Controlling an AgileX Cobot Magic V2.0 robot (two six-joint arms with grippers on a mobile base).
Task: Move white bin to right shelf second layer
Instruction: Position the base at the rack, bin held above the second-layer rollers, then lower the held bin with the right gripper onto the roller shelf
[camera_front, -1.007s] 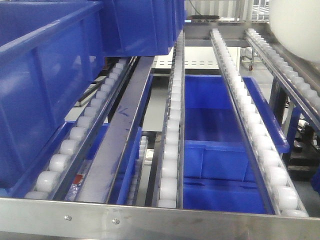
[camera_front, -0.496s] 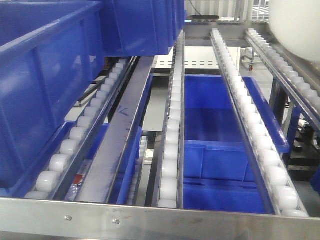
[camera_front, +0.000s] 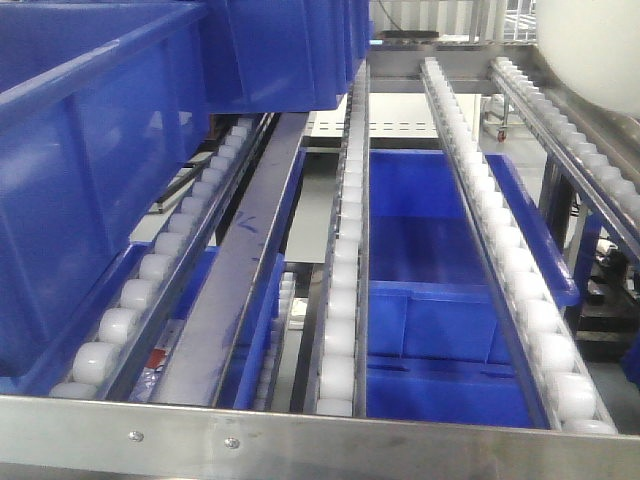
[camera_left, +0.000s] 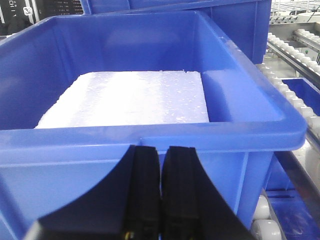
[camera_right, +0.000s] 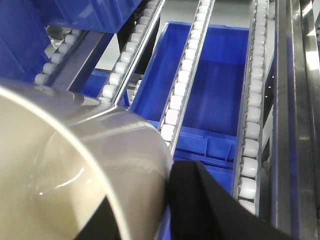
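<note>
above the right shelf second layer (camera_right: 250, 130), white bin (camera_right: 95, 175) pinched at its rim by right end effector (camera_right: 167, 200); light, stiff, slippery; left end effector (camera_left: 161, 190) closed, empty.

blue crate (camera_left: 150, 150) holds white foam slab (camera_left: 130, 97).

Warehouse, roller racks (camera_front: 345, 260) (blue crates (camera_front: 90, 170))

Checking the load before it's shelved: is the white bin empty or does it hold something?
Empty, as far as shown: the right wrist view looks into the white bin and shows only bare glossy wall; its lower interior is out of frame.
</note>
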